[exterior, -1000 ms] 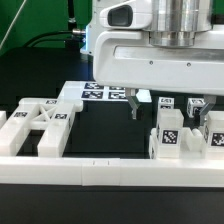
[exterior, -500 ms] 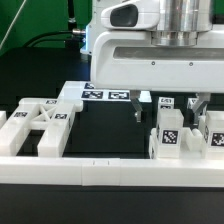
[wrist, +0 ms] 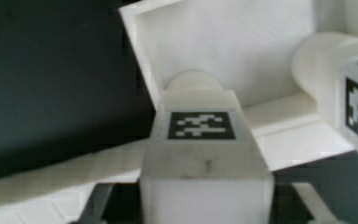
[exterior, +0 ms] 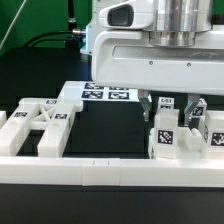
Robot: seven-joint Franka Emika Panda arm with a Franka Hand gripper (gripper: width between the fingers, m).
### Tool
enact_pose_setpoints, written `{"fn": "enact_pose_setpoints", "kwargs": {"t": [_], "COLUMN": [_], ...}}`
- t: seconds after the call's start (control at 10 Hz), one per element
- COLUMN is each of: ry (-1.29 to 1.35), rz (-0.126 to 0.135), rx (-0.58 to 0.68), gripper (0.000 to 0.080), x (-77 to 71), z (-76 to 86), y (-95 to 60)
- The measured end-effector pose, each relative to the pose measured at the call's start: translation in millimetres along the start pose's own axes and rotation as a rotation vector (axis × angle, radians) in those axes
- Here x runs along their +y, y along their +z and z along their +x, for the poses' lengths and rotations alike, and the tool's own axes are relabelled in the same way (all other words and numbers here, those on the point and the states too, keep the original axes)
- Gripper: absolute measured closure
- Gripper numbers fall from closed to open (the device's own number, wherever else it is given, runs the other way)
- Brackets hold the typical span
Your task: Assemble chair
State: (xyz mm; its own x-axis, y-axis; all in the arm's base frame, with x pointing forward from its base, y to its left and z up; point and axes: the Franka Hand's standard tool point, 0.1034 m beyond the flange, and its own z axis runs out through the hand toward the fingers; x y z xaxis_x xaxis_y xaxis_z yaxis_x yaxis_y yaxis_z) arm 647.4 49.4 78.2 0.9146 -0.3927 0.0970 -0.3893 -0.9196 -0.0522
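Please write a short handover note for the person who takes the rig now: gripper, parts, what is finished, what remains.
Gripper: lowered, jaws on either side of an upright white chair piece; they appear to grip it.
Parts: that piece and other tagged pieces stand on the exterior view's right; a frame-shaped piece lies flat on its left; marker board behind.
Done: upright legs set in the white seat piece.
Left: secure the piece, screw it in, remaining joining.

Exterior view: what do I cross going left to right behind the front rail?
Flat chair frame piece → marker board → upright tagged chair piece → another chair piece at the right edge.
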Motion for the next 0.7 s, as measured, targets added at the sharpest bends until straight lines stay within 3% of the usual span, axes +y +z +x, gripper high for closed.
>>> {"fn": "enact_pose_setpoints", "kwargs": {"t": [0.7], "ry": [0.844], "rz": [-0.012], "rx": [0.015], "gripper": [0.0514], "x": [-2.5], "z": [-3.9], "y": [1.0]}}
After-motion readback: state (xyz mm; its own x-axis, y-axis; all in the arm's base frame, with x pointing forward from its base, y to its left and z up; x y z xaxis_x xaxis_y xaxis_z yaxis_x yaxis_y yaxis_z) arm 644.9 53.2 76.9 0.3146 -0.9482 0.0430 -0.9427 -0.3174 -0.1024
